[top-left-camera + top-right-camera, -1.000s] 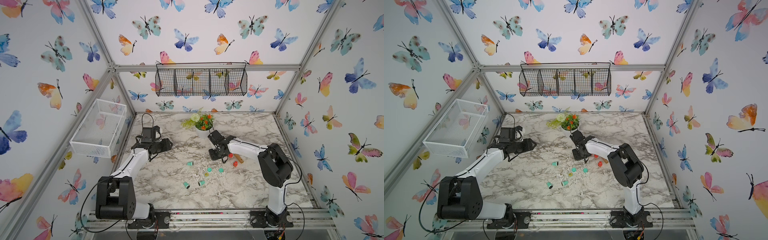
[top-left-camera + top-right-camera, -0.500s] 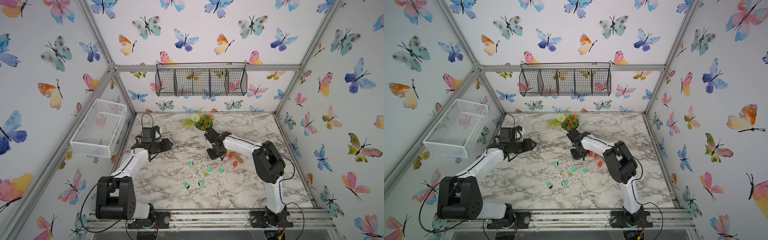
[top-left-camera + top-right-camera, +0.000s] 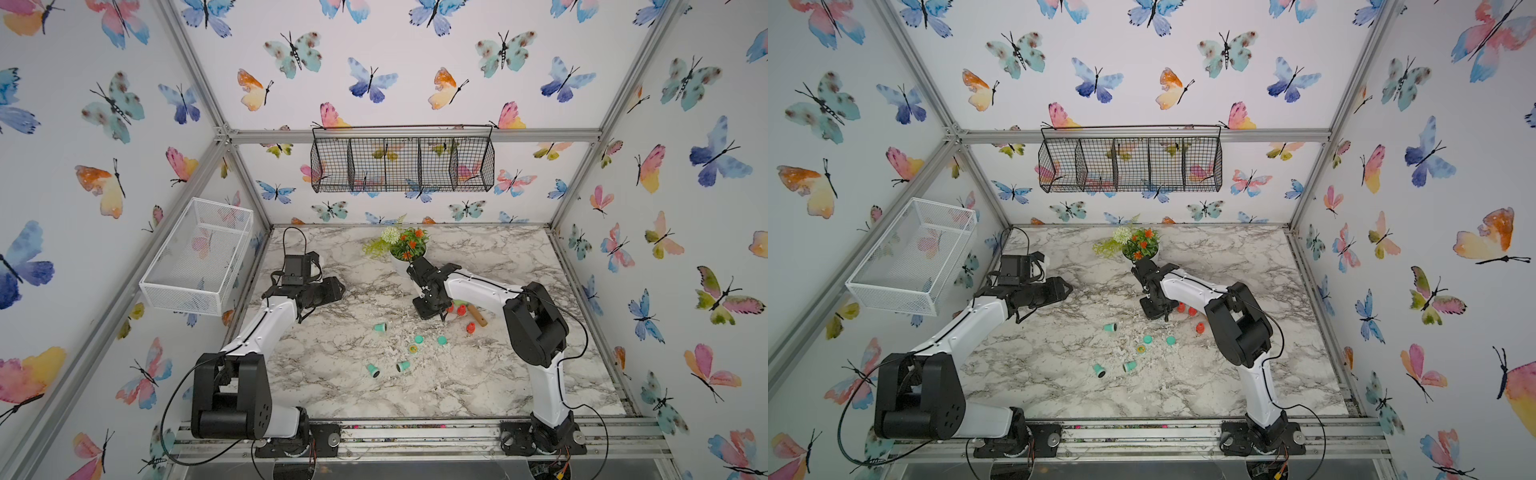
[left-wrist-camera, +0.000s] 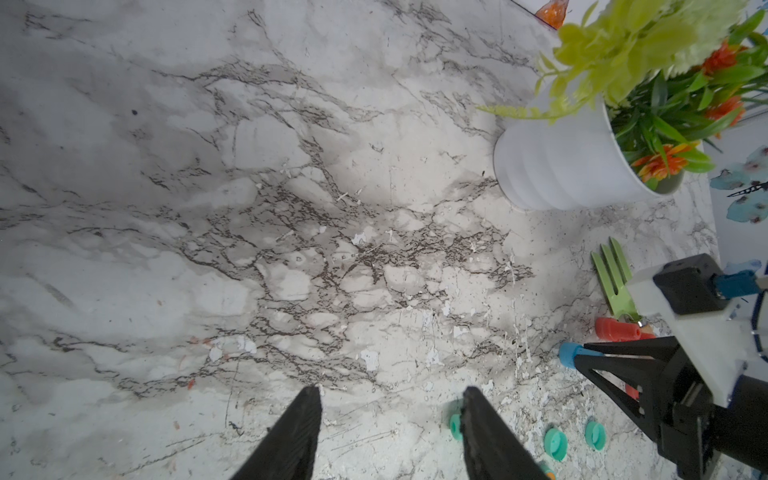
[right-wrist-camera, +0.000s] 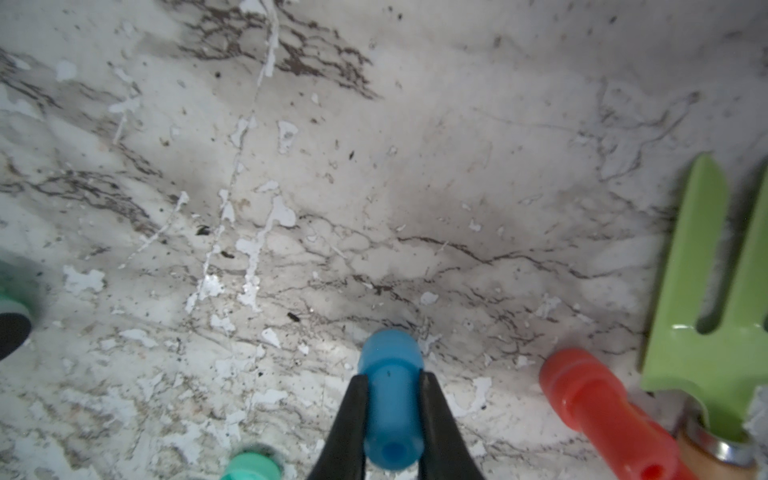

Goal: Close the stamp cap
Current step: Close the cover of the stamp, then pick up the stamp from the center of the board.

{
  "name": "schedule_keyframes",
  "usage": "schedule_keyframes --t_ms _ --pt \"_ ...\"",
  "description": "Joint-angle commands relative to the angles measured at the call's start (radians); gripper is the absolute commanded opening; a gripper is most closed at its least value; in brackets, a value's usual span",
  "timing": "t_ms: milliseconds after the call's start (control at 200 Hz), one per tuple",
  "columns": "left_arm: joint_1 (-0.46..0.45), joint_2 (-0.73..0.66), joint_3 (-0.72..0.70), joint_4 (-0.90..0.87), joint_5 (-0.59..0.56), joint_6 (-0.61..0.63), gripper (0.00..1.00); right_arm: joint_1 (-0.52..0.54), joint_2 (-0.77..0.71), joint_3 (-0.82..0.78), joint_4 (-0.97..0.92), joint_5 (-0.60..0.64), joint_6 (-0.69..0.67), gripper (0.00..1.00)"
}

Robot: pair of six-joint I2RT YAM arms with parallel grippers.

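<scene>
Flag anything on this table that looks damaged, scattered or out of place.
The marble tabletop is chipped, with white flakes showing near the middle. Teal stamps lie tipped on their sides, apart from loose caps. A green garden fork lies beside a red stamp, unrelated to the task.

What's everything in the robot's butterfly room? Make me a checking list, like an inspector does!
Surface: marble tabletop, flecked with white chips.
Job's things: blue stamp piece in the right gripper; teal pieces and red pieces lie scattered; which are caps, cannot tell.
Clutter: green garden fork beside a red piece; flower pot.
Grippers: right gripper shut on the blue stamp piece; left gripper open, empty.
Cables: black cable loops behind the left wrist.
Surroundings: butterfly walls, black wire basket, white mesh basket.
</scene>
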Motion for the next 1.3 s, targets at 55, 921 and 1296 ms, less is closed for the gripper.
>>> schedule_keyframes --t_ms 55,921,1296 --pt "0.005 -0.001 -0.008 -0.003 -0.001 -0.002 0.57 -0.054 0.106 -0.006 -0.071 0.053 -0.011 0.28" --pt "0.009 0.009 -0.002 -0.009 -0.009 -0.014 0.57 0.064 -0.226 -0.046 0.04 -0.223 -0.142 0.43" --pt "0.019 0.012 0.001 -0.008 0.0 -0.017 0.57 0.158 -0.467 -0.529 0.417 -0.471 -0.8 0.45"
